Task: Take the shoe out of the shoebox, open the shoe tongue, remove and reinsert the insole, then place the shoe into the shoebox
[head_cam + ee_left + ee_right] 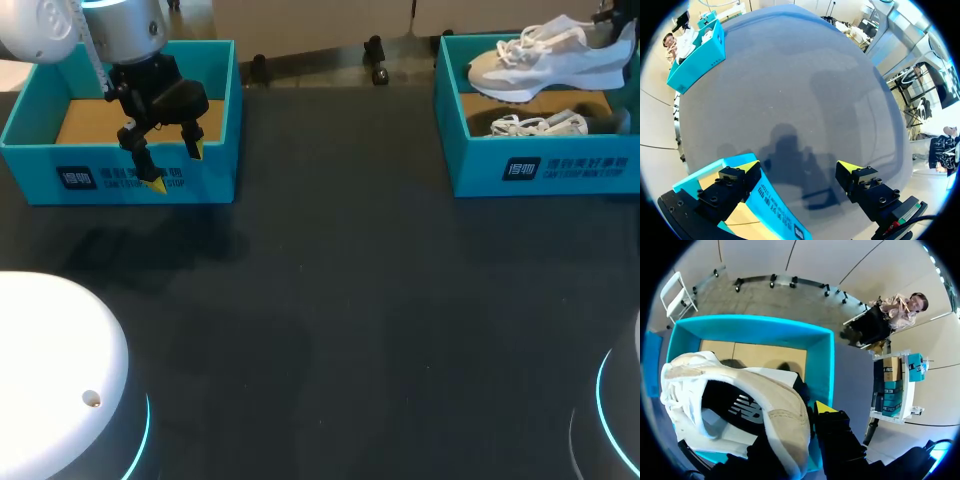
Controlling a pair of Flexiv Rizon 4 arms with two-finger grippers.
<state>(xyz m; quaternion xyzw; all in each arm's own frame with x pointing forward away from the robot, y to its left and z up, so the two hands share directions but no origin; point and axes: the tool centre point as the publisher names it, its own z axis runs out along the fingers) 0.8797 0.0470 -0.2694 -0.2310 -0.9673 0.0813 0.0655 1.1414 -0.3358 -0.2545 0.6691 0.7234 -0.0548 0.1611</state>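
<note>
Right gripper (807,416) holding shoe (715,377), second shoe (541,125) beneath

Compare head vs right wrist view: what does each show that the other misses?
Head only: the left gripper, open, over the front wall of the left shoebox. Right wrist only: the dark inside of the shoe, and the right gripper shut on its heel, with one yellow tip showing. Both: the shoe, held above the right shoebox.

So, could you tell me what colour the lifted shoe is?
White with beige panels, that lifted lace-up sneaker; clearest in right wrist view.
</note>
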